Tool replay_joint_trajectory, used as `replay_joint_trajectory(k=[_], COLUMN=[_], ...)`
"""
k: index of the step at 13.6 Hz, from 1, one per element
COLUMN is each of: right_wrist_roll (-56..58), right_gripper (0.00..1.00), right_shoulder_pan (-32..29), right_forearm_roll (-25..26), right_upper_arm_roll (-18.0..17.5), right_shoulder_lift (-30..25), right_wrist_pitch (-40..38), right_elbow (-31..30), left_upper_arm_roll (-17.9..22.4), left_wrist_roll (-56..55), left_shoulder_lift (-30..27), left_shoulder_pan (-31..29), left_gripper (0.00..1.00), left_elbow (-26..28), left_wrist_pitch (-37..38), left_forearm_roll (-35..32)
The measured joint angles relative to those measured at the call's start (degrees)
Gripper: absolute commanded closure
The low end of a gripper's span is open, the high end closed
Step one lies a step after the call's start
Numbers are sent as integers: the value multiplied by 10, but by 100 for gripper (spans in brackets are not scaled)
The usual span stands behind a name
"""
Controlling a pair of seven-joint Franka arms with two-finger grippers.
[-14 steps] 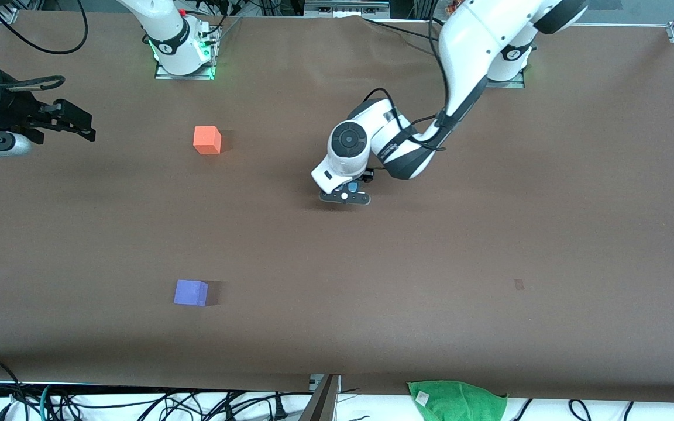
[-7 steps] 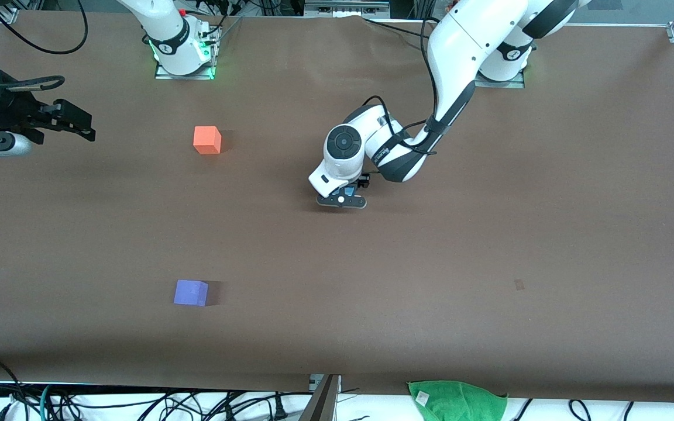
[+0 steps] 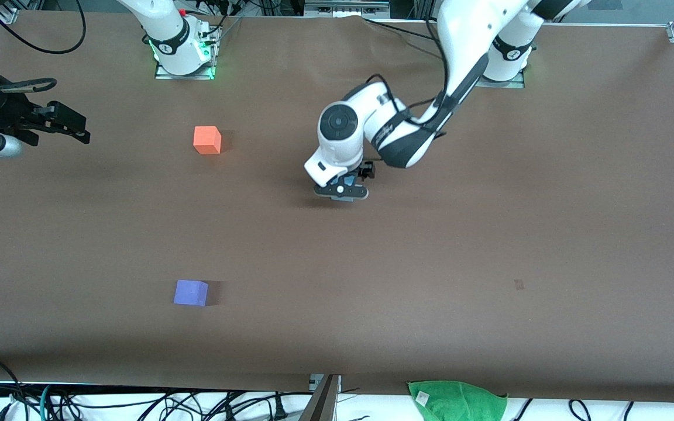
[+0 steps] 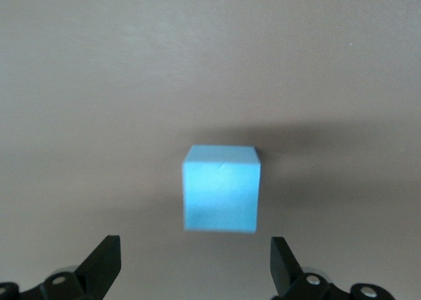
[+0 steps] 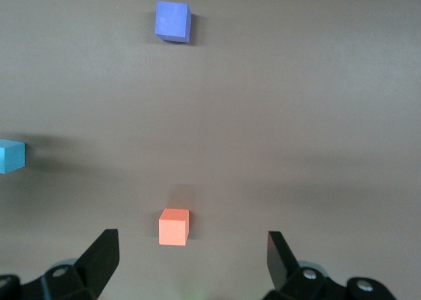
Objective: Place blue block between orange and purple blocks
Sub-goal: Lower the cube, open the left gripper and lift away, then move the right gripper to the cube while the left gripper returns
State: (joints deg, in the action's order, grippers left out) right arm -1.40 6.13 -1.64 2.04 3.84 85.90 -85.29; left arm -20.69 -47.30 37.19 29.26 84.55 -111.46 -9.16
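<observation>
- Blue block point(image 4: 221, 188): a sky-blue cube resting on the brown table point(image 3: 489, 234), directly below the left gripper and mostly hidden by it in the front view. It lies nearer the left arm's end than the other two cubes, not on the line between them, so by this judgement the placement is not achieved.
- Left gripper point(image 3: 341, 192): hovers over the blue block, fingers spread wide on either side without touching; it grasps nothing.
- Orange block point(image 3: 207, 140) and purple block point(image 3: 191, 292): well apart, the purple one nearer the front camera, the gap between them bare.
- Right gripper point(image 3: 59, 124): waits at the right arm's end, fingers wide apart and empty, its camera overlooking all three cubes.
- Green cloth point(image 3: 457, 400): lies off the table's near edge.
- Writing: none legible anywhere.
</observation>
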Motion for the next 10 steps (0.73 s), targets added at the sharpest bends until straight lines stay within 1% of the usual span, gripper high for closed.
replay_joint_trajectory(k=[3,4,7,9,10], right_wrist_roll=[0,0,0,1,1], right_gripper=[1,1,1,1,1], right_shoulder_pan=[0,0,1,1,2], right_forearm_roll=[0,0,0,0,0], right_upper_arm_roll=[0,0,-1,-2,-3], right_shoulder_lift=[5,17,72,99,106], right_wrist_pitch=[32,45,49,54,57], right_elbow=[-1,-2,-2,-1,-1], left_upper_arm_roll=[3,3,7,9,10], left_wrist_roll=[6,12,42,121,178], left_shoulder_lift=[-69,-92,-156,-190,-202], left_shoulder_pan=[-12,-22,-55,-103,-140], left_gripper=[0,0,0,0,0], left_elbow=[-4,-5,-5,-5,-5], left_wrist_pitch=[116,155,249,281,286], left_forearm_roll=[0,0,-1,-1,-2])
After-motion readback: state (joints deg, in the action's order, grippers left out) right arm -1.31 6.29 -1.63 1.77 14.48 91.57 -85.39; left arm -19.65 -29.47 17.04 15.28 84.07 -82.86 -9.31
